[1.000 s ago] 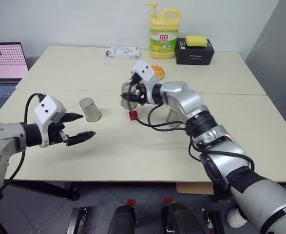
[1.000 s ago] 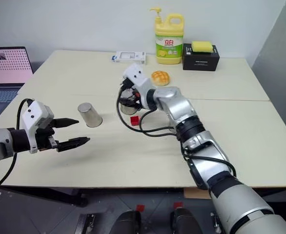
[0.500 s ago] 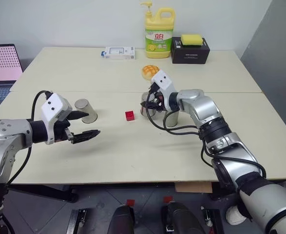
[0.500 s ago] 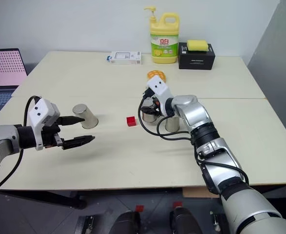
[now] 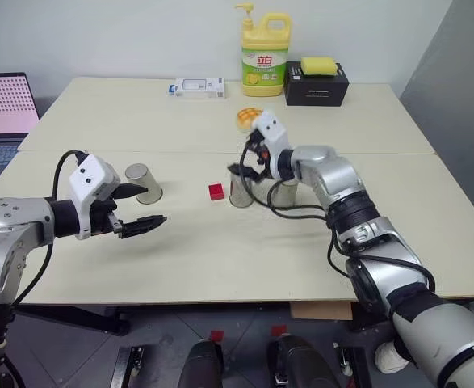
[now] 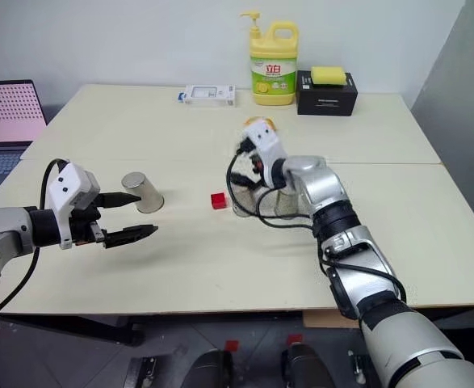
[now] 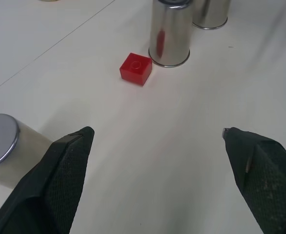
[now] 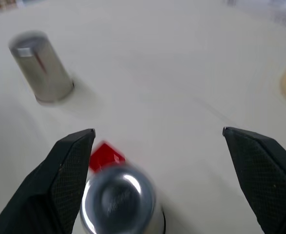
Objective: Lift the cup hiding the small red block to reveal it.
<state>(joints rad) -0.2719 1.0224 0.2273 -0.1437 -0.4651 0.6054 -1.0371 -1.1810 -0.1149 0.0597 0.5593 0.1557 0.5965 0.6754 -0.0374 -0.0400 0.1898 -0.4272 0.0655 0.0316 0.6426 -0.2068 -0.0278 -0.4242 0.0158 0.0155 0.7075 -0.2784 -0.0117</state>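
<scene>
The red block [image 5: 216, 191] is sitting out in the open on the table [image 5: 220, 259], with nothing covering it. A cup [image 5: 241, 192] is standing upside down just beside it, on the side toward the right arm. In the left wrist view the block [image 7: 136, 68] and this cup [image 7: 170, 34] are nearly touching, but it is hard to tell if they really are. The cup is standing straight up, so its long way is running up and down.

The right gripper [image 8: 157, 161] is hanging just above and behind this cup. Its two black fingers [image 8: 67, 175] are standing wide apart and are holding nothing. In the right wrist view the cup's round bottom [image 8: 118, 197] is lying between the fingers and a bit below them, closer to one finger than the other. The block [image 8: 105, 156] is peeking out just past the cup.

A second cup [image 5: 284, 194] is standing just to the right of the first one, partly hidden by the right arm. A third cup [image 5: 143, 182] is standing well apart, over on the left side.

The left gripper [image 5: 136, 208] is hovering near that third cup, with its fingers wide apart too and nothing in them. The third cup is sitting just past its upper finger.

The right arm is much nearer to the block than the left arm. The block is already showing, so the job looks about done.
</scene>
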